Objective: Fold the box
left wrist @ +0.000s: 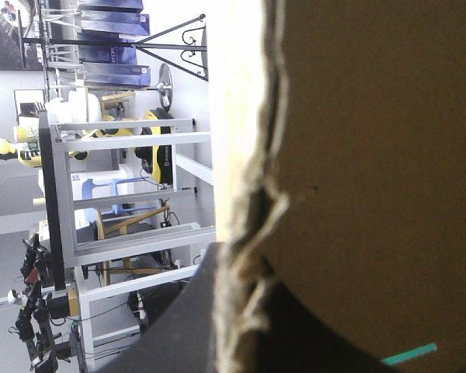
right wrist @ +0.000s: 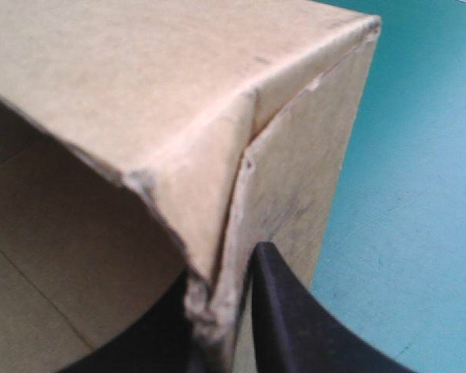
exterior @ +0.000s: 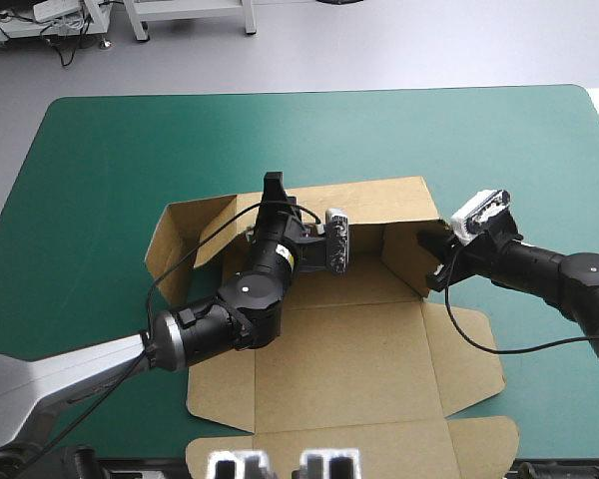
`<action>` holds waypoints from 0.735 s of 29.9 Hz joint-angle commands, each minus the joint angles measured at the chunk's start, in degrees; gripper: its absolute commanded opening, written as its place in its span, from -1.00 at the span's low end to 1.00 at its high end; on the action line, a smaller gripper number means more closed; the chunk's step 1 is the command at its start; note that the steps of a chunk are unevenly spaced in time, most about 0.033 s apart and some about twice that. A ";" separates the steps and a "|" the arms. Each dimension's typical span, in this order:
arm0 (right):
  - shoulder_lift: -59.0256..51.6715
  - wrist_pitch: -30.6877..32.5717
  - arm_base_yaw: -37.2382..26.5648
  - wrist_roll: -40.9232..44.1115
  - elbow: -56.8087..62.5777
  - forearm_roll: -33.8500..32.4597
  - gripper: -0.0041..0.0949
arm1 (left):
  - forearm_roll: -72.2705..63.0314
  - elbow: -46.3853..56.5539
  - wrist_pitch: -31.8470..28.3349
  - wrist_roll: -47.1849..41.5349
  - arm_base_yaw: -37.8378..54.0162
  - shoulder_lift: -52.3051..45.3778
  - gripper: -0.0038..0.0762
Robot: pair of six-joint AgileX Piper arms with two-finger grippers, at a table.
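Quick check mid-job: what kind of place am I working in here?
Likely a robotics lab bench: the teal-green covered table, the brown box with walls raised, and metal-framed stands beyond the far edge.

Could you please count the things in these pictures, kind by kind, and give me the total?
Brown cardboard box, partly folded: 1
Black two-fingered tools, left tool and right tool, each gripping a raised wall: 2
Table with teal-green cover: 1
Total: 4
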 commanded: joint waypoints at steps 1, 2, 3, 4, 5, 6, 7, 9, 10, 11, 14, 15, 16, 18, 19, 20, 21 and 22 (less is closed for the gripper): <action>-1.08 -0.09 -0.03 -0.43 -1.56 3.65 -0.92 | 1.55 -1.32 -0.94 -0.53 -0.51 -2.14 -0.93; -1.08 -0.09 -0.03 -0.43 -1.56 3.54 -0.92 | 1.81 -1.32 -0.94 -0.53 -0.51 -2.14 -0.93; -1.08 -0.09 -0.03 -0.43 -1.56 3.54 -0.92 | 2.06 -1.32 -0.94 -0.53 -0.51 -2.14 -0.93; -1.08 0.02 -0.03 -0.43 -1.56 3.54 -0.92 | 2.06 -1.32 -0.94 -0.53 -0.51 -2.14 -0.93; -1.08 0.11 -0.03 -0.43 -1.56 3.54 -0.93 | 2.06 -1.32 -0.94 -0.53 -0.51 -2.14 -0.93; -1.08 0.15 -0.03 -0.43 -1.56 3.54 -0.93 | 2.06 -1.32 -0.49 -0.53 -0.51 -2.03 -0.93; -1.08 0.24 -0.03 -0.24 -1.56 3.54 -0.92 | 2.35 -1.32 0.05 -0.53 -0.51 -1.85 -0.93; -1.08 0.24 -0.03 0.17 -1.40 3.46 -0.93 | 3.61 -1.32 0.82 -0.53 -0.51 -1.47 -0.90; -1.08 0.24 -0.03 0.17 -1.29 3.46 -0.93 | 4.58 -1.32 1.56 -0.67 -0.51 -1.15 -0.87; -1.08 0.34 -0.03 0.17 -1.04 3.46 -0.93 | 5.53 -1.32 2.41 -0.67 -0.41 -0.82 -0.83; -1.08 0.27 -0.03 0.82 -0.15 3.00 -0.93 | 9.02 -1.32 4.51 -0.67 -0.41 0.79 -0.65; -1.08 0.27 -0.03 0.93 0.10 2.88 -0.93 | 9.94 -1.32 4.97 -0.67 -0.41 1.18 -0.58; -1.08 0.27 -0.03 1.20 0.20 2.32 -0.92 | 10.95 -1.32 5.26 -0.67 -0.41 1.89 -0.50; -1.08 0.27 -0.03 3.03 0.20 0.78 -0.92 | 12.31 -1.32 5.56 -0.67 -0.41 2.99 -0.32; -1.08 0.27 -0.03 3.36 0.20 0.41 -0.92 | 12.31 -1.32 5.43 -0.67 -0.41 3.54 -0.23; -1.08 0.27 -0.03 3.62 0.20 0.02 -0.92 | 12.65 -1.32 5.15 -0.67 -0.41 3.66 -0.15; -1.08 0.27 -0.03 3.62 0.20 -0.12 -0.92 | 12.65 -1.32 5.00 -0.93 -0.41 3.78 -0.09; -1.08 0.27 -0.03 3.62 0.20 -0.12 -0.93 | 12.65 -1.32 5.00 -1.24 -0.51 3.78 -0.07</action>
